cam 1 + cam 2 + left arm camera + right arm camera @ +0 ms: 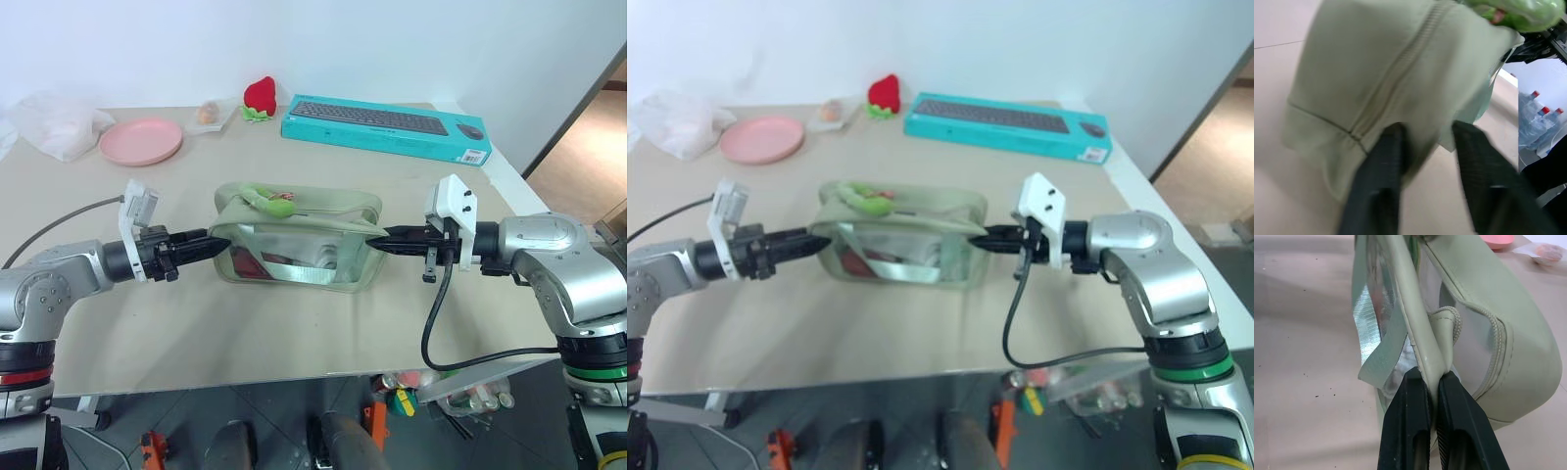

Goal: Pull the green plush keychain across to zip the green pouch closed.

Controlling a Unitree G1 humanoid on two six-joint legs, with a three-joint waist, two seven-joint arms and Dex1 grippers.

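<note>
The pouch (pixel 299 238) sits mid-table (pixel 294 333) between both grippers. The right gripper (pixel 1433 382) is clamped on the pouch's end seam. The left gripper (pixel 1422 147) straddles the opposite end, fingers apart. The keychain (pixel 268 202) lies on top, near the left end.

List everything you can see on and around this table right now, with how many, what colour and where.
green pouch: one, pale sage green with clear sides, middle of the table, between both grippers.
green plush keychain: one, lime green with a pink-red bit, lying on top of the pouch toward its left end.
plush strawberry: one, red with green leaves, at the table's far edge.
keyboard box: one, teal, far right of the table.
plate: one, pink, far left.
plastic bag: one, whitish, far left corner beside the plate.
table: one, beige.
left gripper: one, black fingers, at the pouch's left end.
right gripper: one, black fingers, shut on the pouch's right end.
</note>
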